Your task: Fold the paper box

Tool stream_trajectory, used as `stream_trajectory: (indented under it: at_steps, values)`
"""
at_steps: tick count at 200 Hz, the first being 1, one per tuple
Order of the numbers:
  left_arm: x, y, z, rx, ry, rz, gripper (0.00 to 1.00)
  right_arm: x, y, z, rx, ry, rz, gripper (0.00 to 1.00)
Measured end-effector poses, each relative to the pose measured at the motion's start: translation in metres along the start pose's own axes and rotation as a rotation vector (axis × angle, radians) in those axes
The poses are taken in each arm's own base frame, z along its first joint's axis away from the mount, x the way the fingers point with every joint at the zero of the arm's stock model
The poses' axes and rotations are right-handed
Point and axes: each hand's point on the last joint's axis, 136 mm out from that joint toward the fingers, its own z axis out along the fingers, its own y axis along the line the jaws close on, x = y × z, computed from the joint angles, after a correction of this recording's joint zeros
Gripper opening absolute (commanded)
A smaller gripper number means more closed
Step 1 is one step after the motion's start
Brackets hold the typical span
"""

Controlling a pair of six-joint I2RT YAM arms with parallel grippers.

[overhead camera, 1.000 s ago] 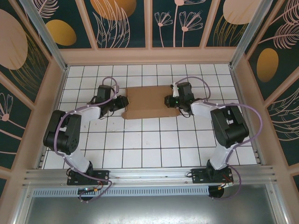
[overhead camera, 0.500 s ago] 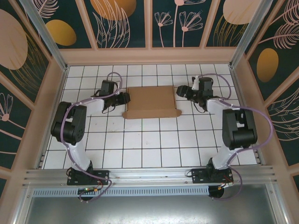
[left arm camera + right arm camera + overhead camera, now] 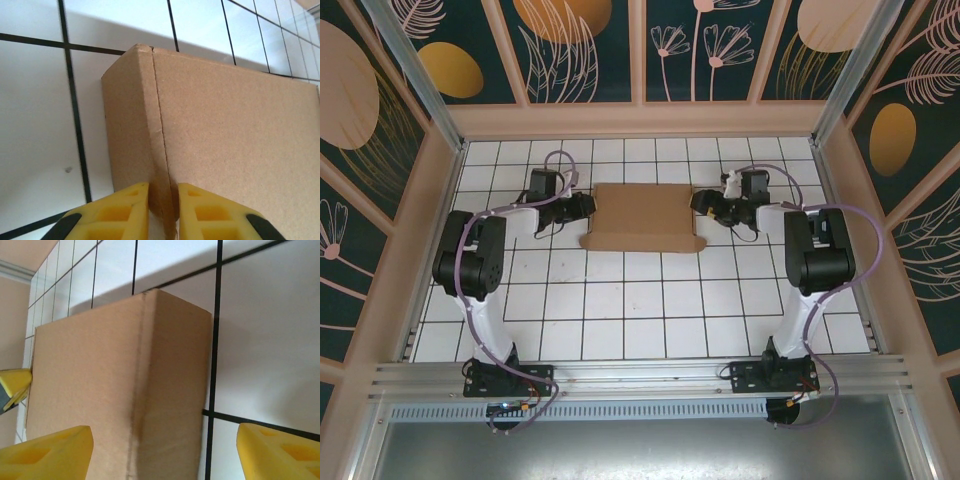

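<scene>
**Paper box** (image 3: 645,217): brown cardboard, lying flat on the white tiled desk (image 3: 620,310) in the upper middle of the top view. Its long sides run left to right. The lower edge ends in a notched, flared lip at both corners.

**Left gripper** (image 3: 588,207): at the left end of the box in the top view. In the left wrist view its two yellow fingers (image 3: 131,212) stand close together at the bottom of the frame. They are still closing on the creased end edge of the box, with a thin ridge of cardboard between them, not yet pinched.

**Right gripper** (image 3: 702,205): at the right end of the box in the top view. In the right wrist view its fingers (image 3: 50,455) sit in the two lower corners, wide apart and released. The end of the box stands between them. Bare tile shows between the cardboard and the finger at lower right. Whether the finger at lower left touches the cardboard cannot be told.
</scene>
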Motion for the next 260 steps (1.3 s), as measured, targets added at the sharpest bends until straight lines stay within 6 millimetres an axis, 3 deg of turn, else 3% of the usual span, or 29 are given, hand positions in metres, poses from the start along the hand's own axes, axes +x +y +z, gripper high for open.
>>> stream_trajectory:
  at_steps: [48, 113, 147, 169, 197, 224, 241, 260]
  values:
    - [-0.003, 0.010, -0.002, 0.075, 0.011, -0.036, 0.14, 0.011, 0.006, 0.008, -0.082, 0.068, 0.051, 0.80]
    - [-0.012, 0.017, -0.003, 0.113, -0.007, -0.040, 0.09, 0.022, 0.038, 0.025, -0.336, 0.124, 0.189, 0.75]
    - [-0.018, 0.022, -0.006, 0.104, -0.029, -0.046, 0.09, 0.036, 0.047, 0.016, -0.463, 0.112, 0.342, 0.69]
    - [-0.020, 0.024, -0.007, 0.099, -0.035, -0.050, 0.08, 0.039, 0.055, 0.007, -0.519, 0.110, 0.388, 0.75]
    - [-0.020, 0.024, -0.007, 0.098, -0.036, -0.049, 0.07, 0.038, 0.056, 0.000, -0.446, 0.096, 0.344, 0.82]
    - [-0.019, 0.022, -0.006, 0.098, -0.033, -0.047, 0.07, 0.014, 0.056, -0.005, -0.306, 0.024, 0.224, 0.83]
    - [-0.019, 0.022, -0.006, 0.098, -0.034, -0.048, 0.07, 0.010, 0.047, -0.006, -0.222, -0.001, 0.189, 0.84]
    - [-0.019, 0.023, -0.007, 0.097, -0.034, -0.050, 0.07, 0.022, 0.028, -0.002, -0.136, 0.019, 0.203, 0.84]
